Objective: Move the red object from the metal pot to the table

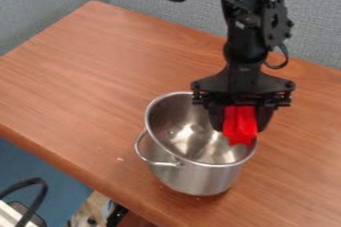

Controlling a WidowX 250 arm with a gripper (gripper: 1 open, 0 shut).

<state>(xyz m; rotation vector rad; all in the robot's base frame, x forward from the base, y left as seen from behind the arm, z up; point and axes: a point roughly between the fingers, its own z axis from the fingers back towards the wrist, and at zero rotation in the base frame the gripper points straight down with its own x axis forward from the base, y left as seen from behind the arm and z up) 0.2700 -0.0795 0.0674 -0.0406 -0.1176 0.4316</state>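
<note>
Reddish-brown wood grain fills most of your view: the table point(80, 62) runs from the upper left down to the lower right, with a pale blue wall behind it and dark floor clutter below its near edge. You have the metal pot point(186, 151) standing upright near the front edge of the table, its shiny inside open to the camera and its thin wire handle hanging on the left side of the rim.

Your black arm comes down from the top of the picture, and the gripper point(241, 121) points straight down over the right side of the pot's rim. Its jaws are partly spread and clamped on the red object point(241, 124), one finger on each side of its upper end.

You can see the red object hanging with its long axis close to vertical, the top end between the fingers and the bottom end pointing down, tilted slightly toward the lower right. Its lower end sits at about rim level on the pot's right side; you cannot tell whether it touches the rim.
</note>
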